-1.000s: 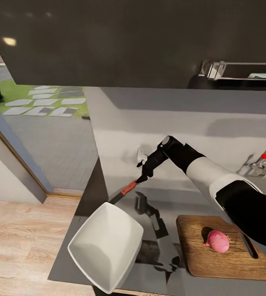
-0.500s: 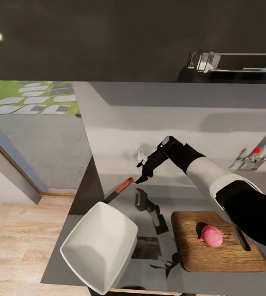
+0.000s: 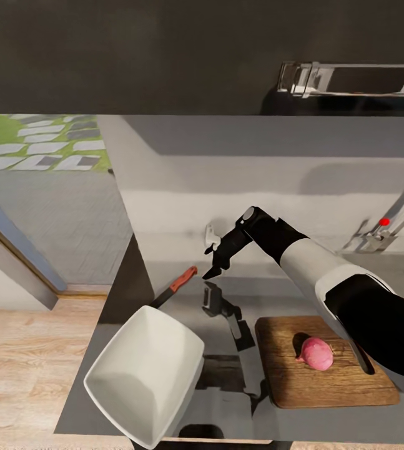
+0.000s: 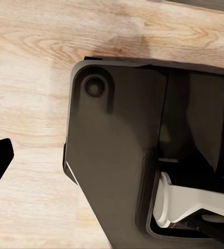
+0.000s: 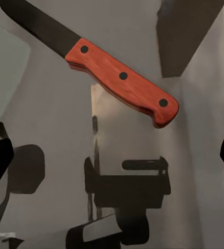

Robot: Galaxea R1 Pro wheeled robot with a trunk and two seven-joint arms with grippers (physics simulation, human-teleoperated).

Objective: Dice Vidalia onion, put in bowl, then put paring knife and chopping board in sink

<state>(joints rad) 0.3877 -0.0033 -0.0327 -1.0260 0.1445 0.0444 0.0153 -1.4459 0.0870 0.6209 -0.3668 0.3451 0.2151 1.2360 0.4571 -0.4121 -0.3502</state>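
Red-handled paring knife (image 5: 123, 78) | unlabelled | right hand (image 3: 213, 259) open above

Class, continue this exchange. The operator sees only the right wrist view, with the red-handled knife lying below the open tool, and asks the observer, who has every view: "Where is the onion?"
Observer: The onion sits whole on the chopping board, on the robot's right of the right tool.
Operator: Where does the blade point?
Observer: The paring knife points its blade at the bowl, whose rim hides the tip in the head view.
Operator: Which way is the sink?
Observer: The tap with the red dot stands beyond the board, further to the right.
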